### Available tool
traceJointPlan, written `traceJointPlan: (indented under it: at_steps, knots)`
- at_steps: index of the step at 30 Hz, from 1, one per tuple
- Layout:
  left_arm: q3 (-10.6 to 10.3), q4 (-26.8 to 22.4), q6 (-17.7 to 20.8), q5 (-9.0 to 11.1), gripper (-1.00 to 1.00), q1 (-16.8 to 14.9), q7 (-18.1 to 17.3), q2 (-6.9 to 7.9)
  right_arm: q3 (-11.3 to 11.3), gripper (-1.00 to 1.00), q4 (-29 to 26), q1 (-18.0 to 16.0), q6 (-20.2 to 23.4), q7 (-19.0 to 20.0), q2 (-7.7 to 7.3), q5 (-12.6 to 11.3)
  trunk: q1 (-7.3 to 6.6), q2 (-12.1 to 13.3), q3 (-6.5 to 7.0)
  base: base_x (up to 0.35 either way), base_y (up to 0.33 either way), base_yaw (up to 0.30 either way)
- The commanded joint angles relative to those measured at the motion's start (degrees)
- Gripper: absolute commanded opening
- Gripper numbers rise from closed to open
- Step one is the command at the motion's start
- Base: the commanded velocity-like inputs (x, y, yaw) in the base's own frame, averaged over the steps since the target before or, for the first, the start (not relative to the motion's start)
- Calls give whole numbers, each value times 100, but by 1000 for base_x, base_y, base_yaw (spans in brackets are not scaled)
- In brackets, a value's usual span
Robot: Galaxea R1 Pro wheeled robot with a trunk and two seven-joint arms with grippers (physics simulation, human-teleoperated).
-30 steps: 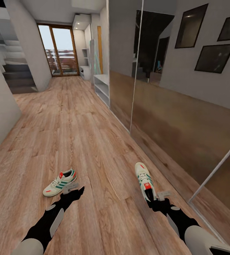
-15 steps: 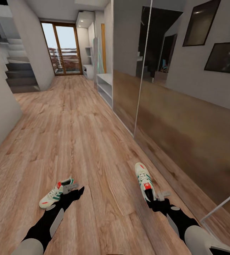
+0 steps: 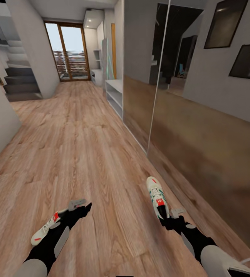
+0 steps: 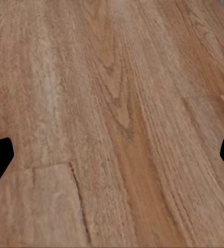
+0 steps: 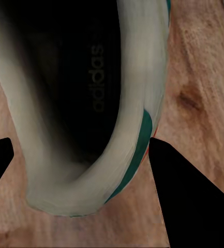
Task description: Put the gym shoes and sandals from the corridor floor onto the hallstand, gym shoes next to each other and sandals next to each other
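Down a corridor of wood-plank floor (image 3: pixel 82 154) flanked by a glass wardrobe (image 3: pixel 202 127), with the white hallstand (image 3: pixel 115 96) far ahead, the right gripper (image 3: pixel 167 215) is pinching one gym shoe (image 3: pixel 156 195) while the left gripper (image 3: pixel 78 206), jaws spread, is hovering beside the other shoe (image 3: pixel 44 231).

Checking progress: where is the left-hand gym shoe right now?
In the head view, it lies on the floor at lower left, partly hidden behind the left arm, just short of the left gripper.
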Motion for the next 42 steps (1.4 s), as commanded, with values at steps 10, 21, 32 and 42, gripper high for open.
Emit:
traceJointPlan:
  at_steps: [10,21,32,42]
  knots:
    - [0,0,0,0,100,0,1,-1,1,-100,-1,1,1,-10,0,-9,0,0,-1,267,-198,243]
    - [0,0,0,0,100,0,-1,0,5,-100,-1,1,1,-10,8,-9,0,0,-1,173,-254,285]
    - [0,0,0,0,100,0,2,0,1,-100,-1,1,1,-10,9,-9,0,0,-1,75,-119,207]
    - [0,0,0,0,100,0,1,1,3,-100,-1,1,1,-10,9,-9,0,0,-1,24,68,12]
